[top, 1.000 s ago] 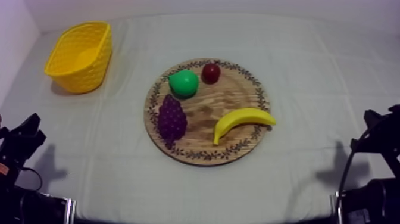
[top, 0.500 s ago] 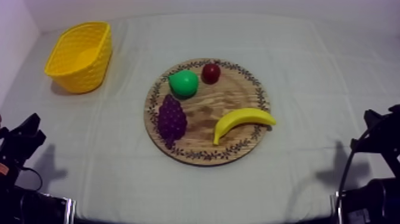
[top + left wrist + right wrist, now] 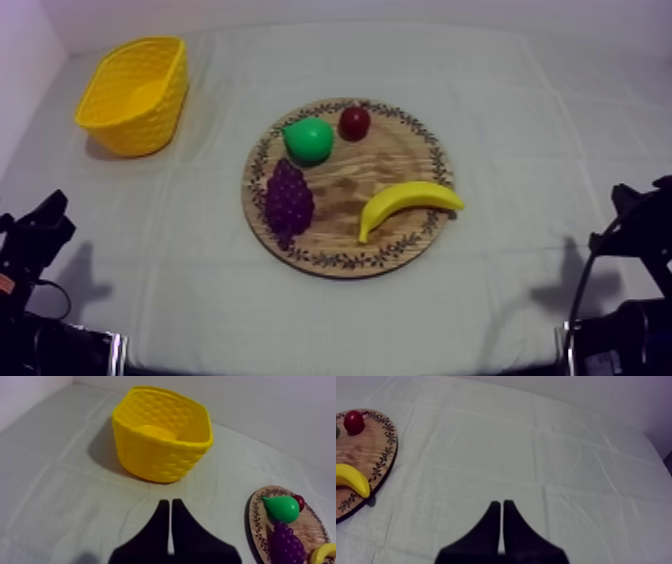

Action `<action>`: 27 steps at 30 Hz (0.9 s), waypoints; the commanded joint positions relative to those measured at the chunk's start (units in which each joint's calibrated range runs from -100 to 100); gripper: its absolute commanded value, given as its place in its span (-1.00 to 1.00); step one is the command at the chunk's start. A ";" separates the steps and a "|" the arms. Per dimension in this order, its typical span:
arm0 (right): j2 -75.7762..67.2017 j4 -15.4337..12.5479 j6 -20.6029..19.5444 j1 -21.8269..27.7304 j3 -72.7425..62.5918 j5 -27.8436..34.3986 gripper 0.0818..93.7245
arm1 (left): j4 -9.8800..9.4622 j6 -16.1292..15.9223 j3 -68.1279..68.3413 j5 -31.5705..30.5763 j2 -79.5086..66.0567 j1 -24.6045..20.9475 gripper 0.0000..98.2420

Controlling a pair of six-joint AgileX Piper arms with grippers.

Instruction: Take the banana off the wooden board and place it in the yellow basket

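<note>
The banana (image 3: pixel 408 205) lies on the right part of the round wooden board (image 3: pixel 390 160) at the table's middle, its tip over the rim; it also shows in the right wrist view (image 3: pixel 351 478). The yellow basket (image 3: pixel 135 95) stands at the far left, and my left wrist view faces it (image 3: pixel 162 433). My left gripper (image 3: pixel 170 507) is shut on nothing, above the cloth short of the basket. My right gripper (image 3: pixel 502 507) is shut on nothing, well to the right of the board (image 3: pixel 371 451). Both arms are at the table's near corners (image 3: pixel 35 240) (image 3: pixel 635 225).
On the board lie a green pear (image 3: pixel 308 140), a small red fruit (image 3: pixel 354 122) and a purple bunch of grapes (image 3: pixel 288 200). Bare cloth lies between the board and the basket, and on the right half of the table.
</note>
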 commanded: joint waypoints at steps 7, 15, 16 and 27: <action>-0.02 0.01 0.01 0.00 0.02 -0.05 -0.99 | 0.17 -1.71 -1.57 -6.74 4.91 1.45 -1.00; -0.02 0.01 0.01 0.00 0.02 -0.05 -0.99 | -0.76 -4.26 -18.53 -8.53 22.15 6.44 -1.00; -0.02 0.01 0.01 0.00 0.02 -0.05 -0.99 | -1.91 -3.78 -21.58 -8.38 24.82 7.81 -1.00; -0.02 0.01 0.01 0.00 0.02 -0.05 -0.99 | -9.29 -3.73 -50.76 -5.32 50.25 24.10 -1.00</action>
